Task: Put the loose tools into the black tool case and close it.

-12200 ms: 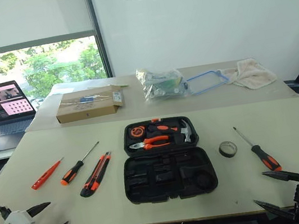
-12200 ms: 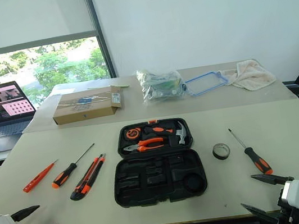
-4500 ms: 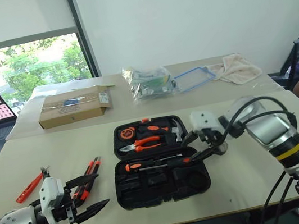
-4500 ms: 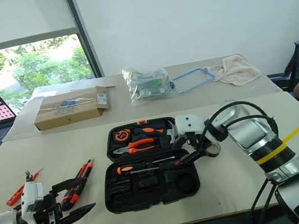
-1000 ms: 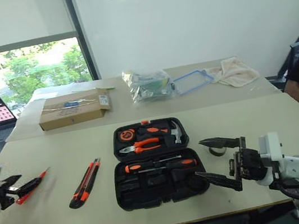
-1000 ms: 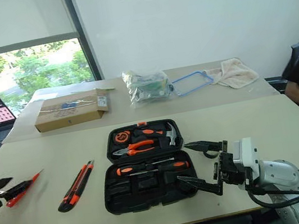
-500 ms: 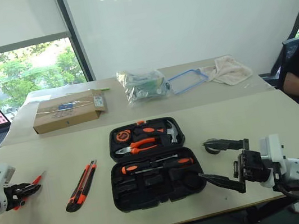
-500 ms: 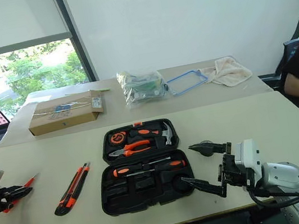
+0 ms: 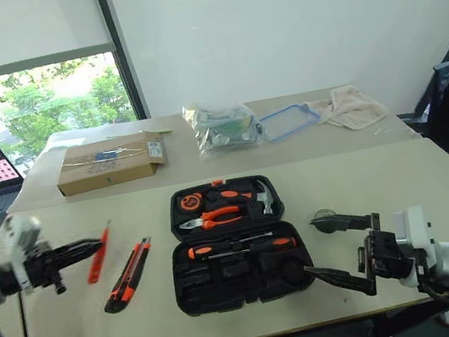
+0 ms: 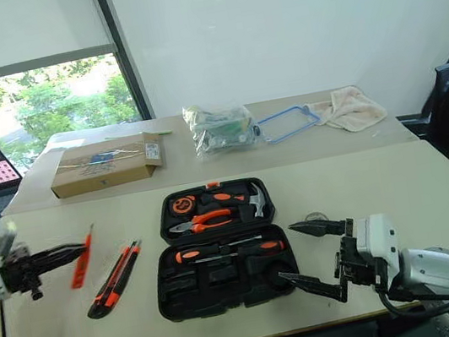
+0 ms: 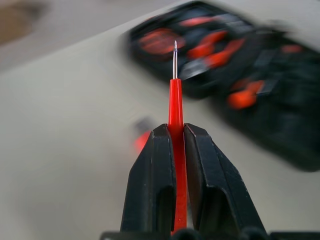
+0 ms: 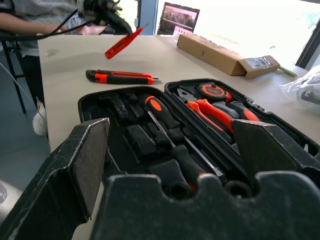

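The slim orange screwdriver [image 11: 175, 130] is pinched by its handle between the left gripper [image 9: 91, 241]'s jaws, lifted off the surface left of the open black tool case [image 9: 237, 248]. The right gripper [image 10: 306, 252]'s jaws are spread wide beside the case. With so thin a grip, the screwdriver could easily be twisted or dropped before its recess is reached.
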